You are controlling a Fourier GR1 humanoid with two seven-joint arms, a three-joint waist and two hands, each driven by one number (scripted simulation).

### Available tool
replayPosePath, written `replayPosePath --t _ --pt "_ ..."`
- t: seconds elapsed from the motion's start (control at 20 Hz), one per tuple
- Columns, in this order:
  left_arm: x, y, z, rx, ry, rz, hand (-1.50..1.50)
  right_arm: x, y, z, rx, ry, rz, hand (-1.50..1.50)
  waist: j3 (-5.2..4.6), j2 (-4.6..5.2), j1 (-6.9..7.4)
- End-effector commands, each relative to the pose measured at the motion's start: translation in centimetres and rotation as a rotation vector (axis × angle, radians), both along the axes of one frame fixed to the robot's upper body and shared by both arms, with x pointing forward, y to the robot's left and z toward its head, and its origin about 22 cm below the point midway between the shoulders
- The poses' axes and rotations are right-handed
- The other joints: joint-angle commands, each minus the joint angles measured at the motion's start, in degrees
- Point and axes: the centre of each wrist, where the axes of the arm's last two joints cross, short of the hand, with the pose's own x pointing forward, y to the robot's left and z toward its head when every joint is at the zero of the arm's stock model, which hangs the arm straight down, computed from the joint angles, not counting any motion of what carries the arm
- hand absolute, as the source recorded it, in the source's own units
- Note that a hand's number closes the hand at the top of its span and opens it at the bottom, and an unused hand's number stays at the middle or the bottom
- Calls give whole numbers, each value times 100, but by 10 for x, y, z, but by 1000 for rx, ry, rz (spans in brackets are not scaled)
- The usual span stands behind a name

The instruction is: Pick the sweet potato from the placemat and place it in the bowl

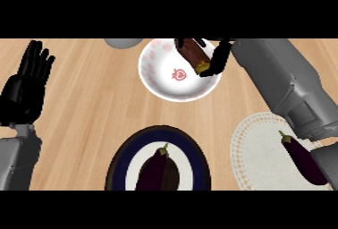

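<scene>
Across the pale wooden bench [86, 112], the right hand [220, 57] pinches a brown sweet potato [193, 53] over the white patterned bowl [173, 82]. Nearby lie a blue-rimmed plate [122, 161] and a lace placemat [254, 147], each bearing a purple eggplant [157, 172]. The left hand [26, 89] rests spread at left.

Pale matt wood grain across the counter [86, 112]. Glossy white glaze on the bowl [173, 76] (red mark inside), just left of the fingers [221, 56]. Lacy cloth-like placemat [254, 147]. Shiny dark skin on both eggplants [303, 159].
</scene>
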Motion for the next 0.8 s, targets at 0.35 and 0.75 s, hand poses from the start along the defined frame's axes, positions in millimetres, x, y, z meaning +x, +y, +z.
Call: replayPosePath --t 0.35,0.75 --pt "-2 9 3 -4 -8 -11 0 -11 33 -68 148 315 -66 -150 4 28 48" --pt "-4 12 4 5 -16 4 0 -5 -3 -66 536 269 -204 -150 9 56 76"
